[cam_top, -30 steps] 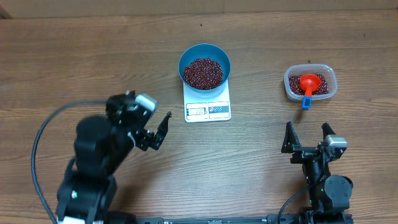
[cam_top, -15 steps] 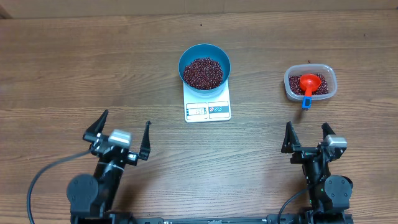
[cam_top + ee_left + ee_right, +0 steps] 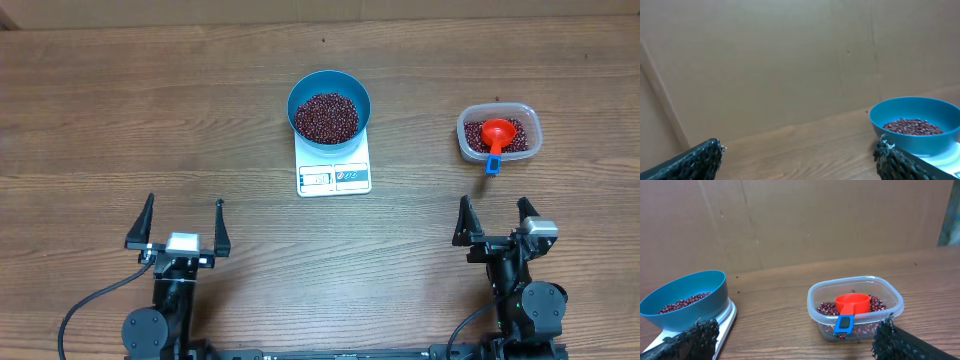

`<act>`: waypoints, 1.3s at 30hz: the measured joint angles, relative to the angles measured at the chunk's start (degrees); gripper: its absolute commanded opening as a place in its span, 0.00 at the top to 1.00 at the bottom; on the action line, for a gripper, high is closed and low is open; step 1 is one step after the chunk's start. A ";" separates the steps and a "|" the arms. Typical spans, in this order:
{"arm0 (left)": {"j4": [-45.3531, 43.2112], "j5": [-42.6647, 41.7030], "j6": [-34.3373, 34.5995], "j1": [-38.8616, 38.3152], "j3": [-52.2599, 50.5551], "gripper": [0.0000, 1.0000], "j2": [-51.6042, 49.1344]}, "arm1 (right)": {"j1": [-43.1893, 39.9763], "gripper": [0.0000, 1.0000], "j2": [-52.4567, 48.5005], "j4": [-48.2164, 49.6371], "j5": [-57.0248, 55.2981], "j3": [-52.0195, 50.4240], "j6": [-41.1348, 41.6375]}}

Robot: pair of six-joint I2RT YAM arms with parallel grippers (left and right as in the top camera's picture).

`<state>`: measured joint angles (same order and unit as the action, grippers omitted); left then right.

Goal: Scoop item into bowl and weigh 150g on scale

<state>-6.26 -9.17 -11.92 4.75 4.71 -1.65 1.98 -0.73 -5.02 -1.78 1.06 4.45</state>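
Left claw [image 3: 184, 205] has pulled back to the near edge; it and the right claw [image 3: 492, 205] both stand wide, empty. Beans [image 3: 326, 117] sit in the bowl [image 3: 362, 95] on the scale [image 3: 335, 177], scoop [image 3: 496, 135] in the tub [image 3: 466, 140]. Weighing looks done.

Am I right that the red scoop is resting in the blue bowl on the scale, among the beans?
No: the red scoop rests among beans in the clear tub, not the blue bowl, which sits on the scale. The right wrist view shows it.
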 measured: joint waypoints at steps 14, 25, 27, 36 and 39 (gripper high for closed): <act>2.67 0.52 0.00 0.59 -3.96 0.00 0.81 | 0.00 0.00 0.00 0.09 0.02 0.00 0.00; 9.81 0.87 0.00 0.59 -4.20 0.00 0.81 | 0.00 0.00 0.00 0.07 0.00 0.00 0.00; 9.81 0.87 0.00 0.59 -4.20 0.01 0.81 | -0.02 0.00 0.00 0.07 0.00 0.00 0.02; 9.84 0.87 0.00 0.59 -4.20 0.00 0.81 | -0.02 0.00 0.00 0.02 0.00 0.00 0.00; 9.84 0.87 0.00 0.59 -4.20 0.01 0.81 | 0.00 0.00 0.00 0.04 0.00 0.00 0.00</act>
<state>3.57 -8.29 -11.92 5.34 0.51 -0.84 1.98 -0.73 -4.97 -1.78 1.06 4.45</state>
